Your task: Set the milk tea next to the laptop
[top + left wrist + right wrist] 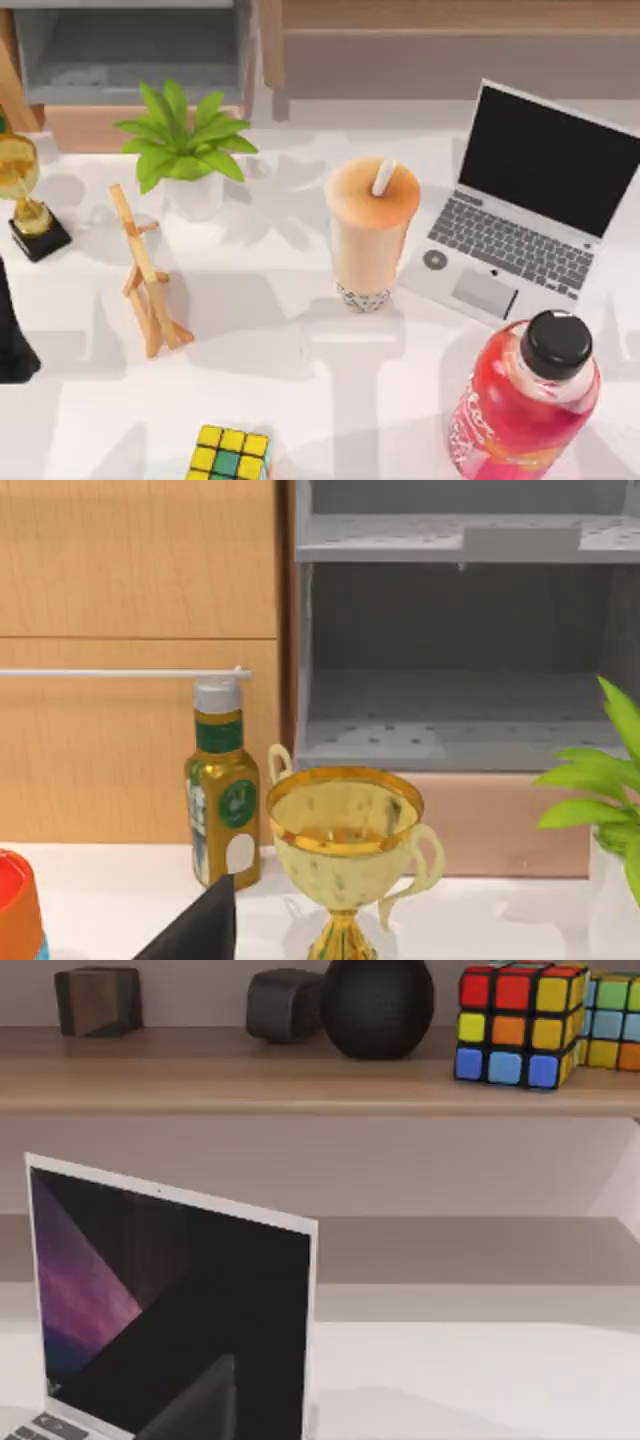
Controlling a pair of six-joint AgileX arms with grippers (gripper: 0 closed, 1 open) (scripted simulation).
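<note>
The tall clear tapered cup of peach-orange milk tea (371, 235), white straw through its lid, is standing upright on the white table (300, 400), just left of the open silver-grey laptop (525, 205) and well apart from the dark left arm (12, 335) sitting at the table's left edge. Whether either gripper is spread or pinched, I cannot tell.

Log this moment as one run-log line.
milk tea: upright, beside laptop, on its left | left arm: parked, table's left edge | task state: cup by laptop
</note>
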